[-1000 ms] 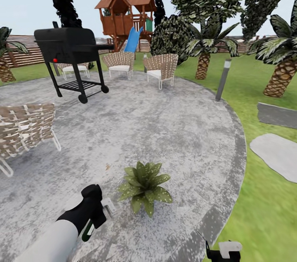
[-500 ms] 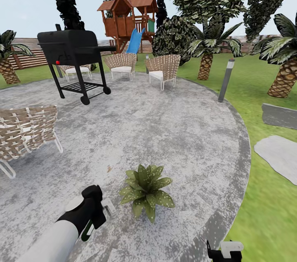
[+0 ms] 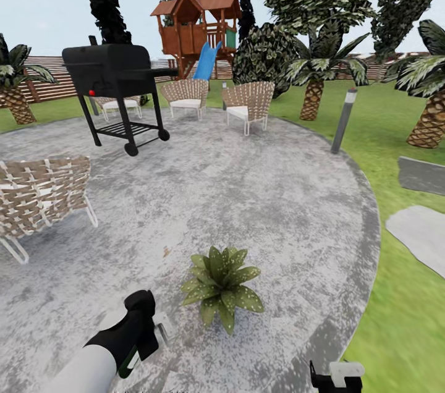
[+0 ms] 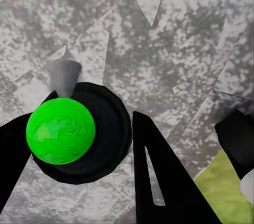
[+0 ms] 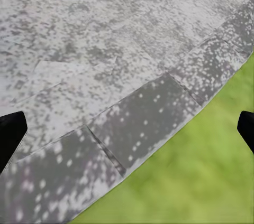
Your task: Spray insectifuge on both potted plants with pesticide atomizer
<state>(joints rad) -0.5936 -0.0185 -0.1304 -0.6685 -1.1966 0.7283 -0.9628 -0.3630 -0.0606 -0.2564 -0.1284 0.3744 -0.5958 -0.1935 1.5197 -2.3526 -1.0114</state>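
One potted plant on patio | left gripper clasps atomizer

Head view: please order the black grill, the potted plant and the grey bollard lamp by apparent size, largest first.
1. Black grill.
2. Potted plant, though it is nearer the camera, so true size is unsure.
3. Grey bollard lamp.

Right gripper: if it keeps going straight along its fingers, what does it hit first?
Probably the paved patio: the right gripper points down at its darker outer rim, beside the lawn. Nothing shows in between, though depth is unclear.
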